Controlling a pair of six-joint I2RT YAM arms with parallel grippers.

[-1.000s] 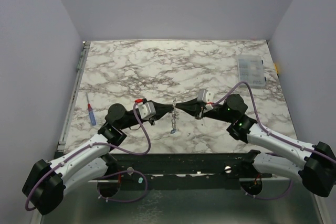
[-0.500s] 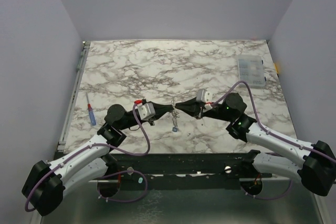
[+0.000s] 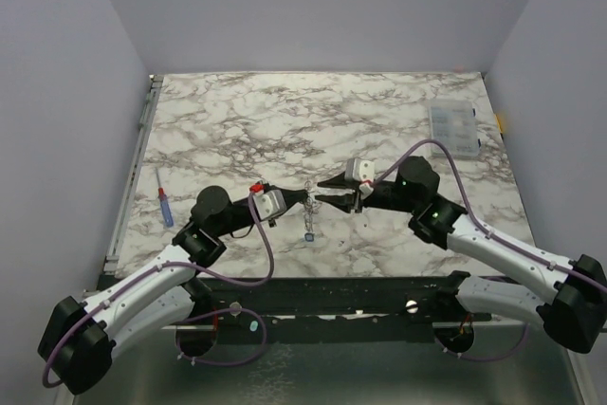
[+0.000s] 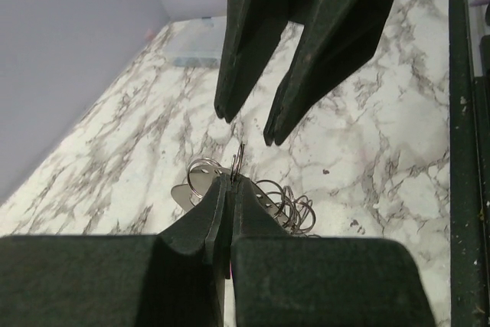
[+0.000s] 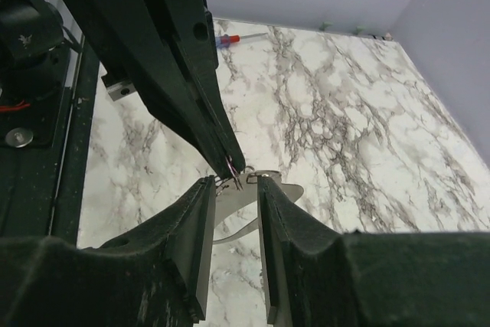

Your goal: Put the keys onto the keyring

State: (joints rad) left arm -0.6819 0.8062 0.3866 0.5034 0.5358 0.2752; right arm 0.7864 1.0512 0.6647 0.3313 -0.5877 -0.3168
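Starting from my left: the pen-like tool (image 3: 165,206) lies where it lay a second ago, well apart from the work, so nothing has changed there; my left gripper (image 3: 302,198) has clamped fully shut in that second, and it now pinches the keyring (image 4: 197,163) at its fingertips, above the table (image 3: 237,120) near the front edge and between my two arms; the chain (image 3: 309,219) hangs straight down from the ring, with a small bluish thing at its lower end that I take for the blue key (image 3: 309,234); my right gripper (image 3: 324,192), which was closed against the ring a second ago, has parted its jaws and now stands just beside the ring, holding nothing; the clear box (image 3: 453,130) at the far right has not moved. I judge this to be a handover, the ring passed from right to left, which frees my right gripper to fetch or thread a key. Counting: one tool, two grippers, one keyring with one chain, one box; of keys I can make out only the bluish one, and the green key I cannot find in any view; whether the blue one already sits on the ring itself is too small to tell.
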